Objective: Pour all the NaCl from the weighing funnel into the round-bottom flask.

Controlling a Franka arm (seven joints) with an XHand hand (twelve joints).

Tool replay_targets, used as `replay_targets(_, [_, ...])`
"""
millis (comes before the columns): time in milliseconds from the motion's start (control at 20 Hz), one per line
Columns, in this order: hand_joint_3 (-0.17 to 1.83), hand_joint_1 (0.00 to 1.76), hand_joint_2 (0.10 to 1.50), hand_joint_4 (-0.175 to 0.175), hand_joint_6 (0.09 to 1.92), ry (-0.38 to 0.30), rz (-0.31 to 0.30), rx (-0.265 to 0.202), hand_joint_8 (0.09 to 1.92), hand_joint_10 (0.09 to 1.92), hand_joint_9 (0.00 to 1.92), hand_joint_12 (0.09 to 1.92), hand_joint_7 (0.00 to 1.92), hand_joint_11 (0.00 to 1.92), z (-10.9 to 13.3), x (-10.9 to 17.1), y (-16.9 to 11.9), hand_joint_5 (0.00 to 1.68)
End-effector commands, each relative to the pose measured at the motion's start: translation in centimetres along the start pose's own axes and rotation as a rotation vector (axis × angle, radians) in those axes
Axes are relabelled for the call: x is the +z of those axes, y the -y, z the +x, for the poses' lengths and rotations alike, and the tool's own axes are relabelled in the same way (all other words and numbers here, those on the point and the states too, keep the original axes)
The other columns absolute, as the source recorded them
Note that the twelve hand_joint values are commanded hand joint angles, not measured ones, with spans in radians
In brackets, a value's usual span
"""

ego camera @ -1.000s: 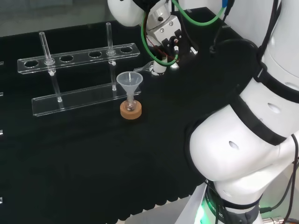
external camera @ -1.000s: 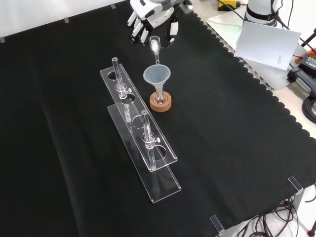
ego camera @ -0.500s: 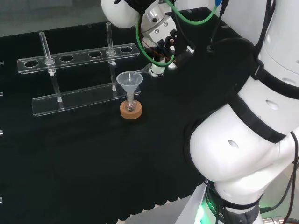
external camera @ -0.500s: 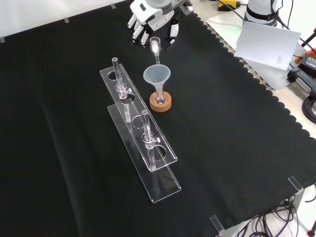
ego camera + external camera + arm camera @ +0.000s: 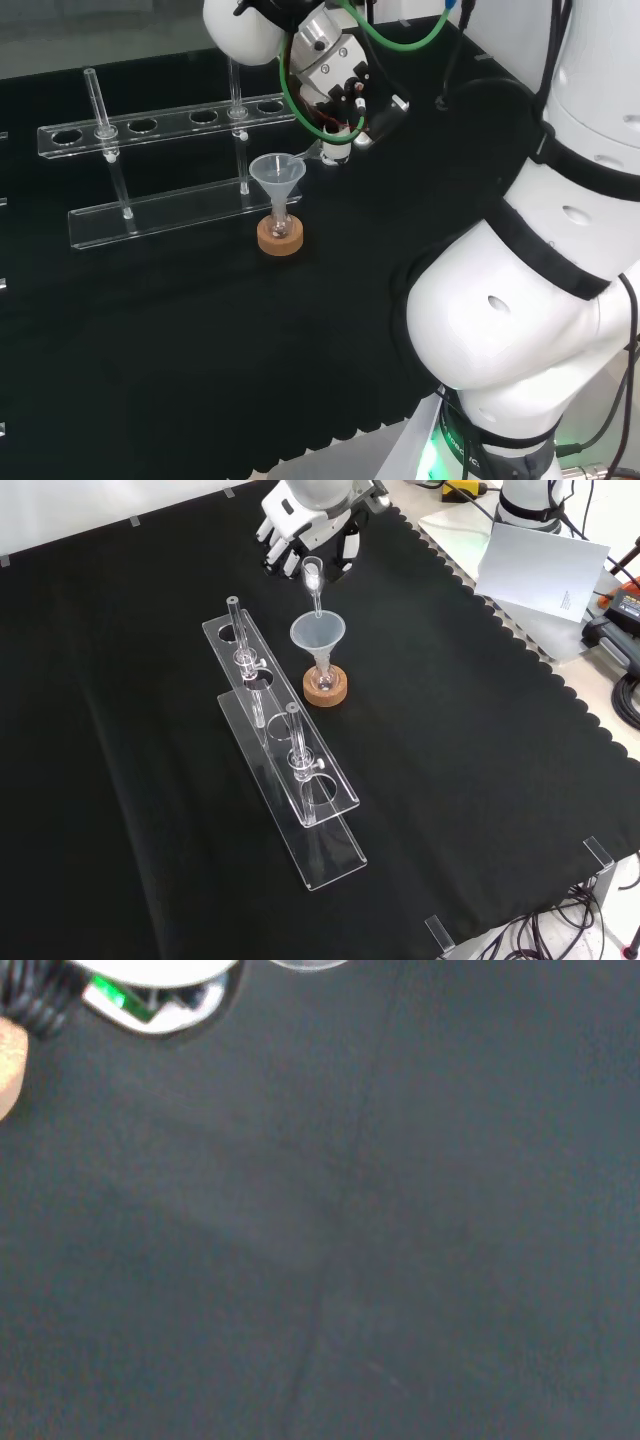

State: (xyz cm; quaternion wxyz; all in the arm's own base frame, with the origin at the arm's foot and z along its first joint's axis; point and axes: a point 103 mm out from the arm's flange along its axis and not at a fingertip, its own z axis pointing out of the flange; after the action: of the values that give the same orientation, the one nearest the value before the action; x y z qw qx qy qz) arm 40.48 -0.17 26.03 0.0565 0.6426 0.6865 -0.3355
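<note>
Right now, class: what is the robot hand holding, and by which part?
The robot hand holds the weighing funnel by its wide upper end, its narrow stem pointing down into the funnel.

Matt black cloth [image 5: 480, 730], clear glossy plastic rack [image 5: 290, 780] (cork ring [image 5: 326, 688] looks rough)

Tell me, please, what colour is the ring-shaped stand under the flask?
The stand is light brown cork, clearest in the front view.

Obstacle, rack: in the front view the clear tube rack [image 5: 285, 770] stands at 9 o'clock of the cork ring [image 5: 326, 688], just beside it.
Obstacle, funnel: a clear funnel [image 5: 317, 635] tops the flask.
Free room: bare black cloth [image 5: 470, 740] from 2 to 6 o'clock.
</note>
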Motion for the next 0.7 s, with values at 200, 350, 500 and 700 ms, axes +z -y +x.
replay_targets(200, [0.69,1.11,0.65,0.175,0.74,0.136,0.012,0.028,0.66,0.47,0.96,1.24,0.59,0.63,0.6,-1.5,0.3,1.24])
replay_targets(350, [0.69,1.11,0.65,0.175,0.74,0.159,0.014,0.041,0.66,0.47,0.96,1.24,0.59,0.63,0.7,-1.9,0.4,1.24])
replay_targets(500, [0.69,1.11,0.65,0.175,0.74,0.190,0.008,0.048,0.66,0.47,0.96,1.24,0.59,0.63,1.0,-2.4,0.5,1.24])
replay_targets(700, [0.69,1.11,0.65,0.175,0.74,0.186,0.016,0.043,0.66,0.47,0.96,1.24,0.59,0.63,1.1,-2.3,0.4,1.24])
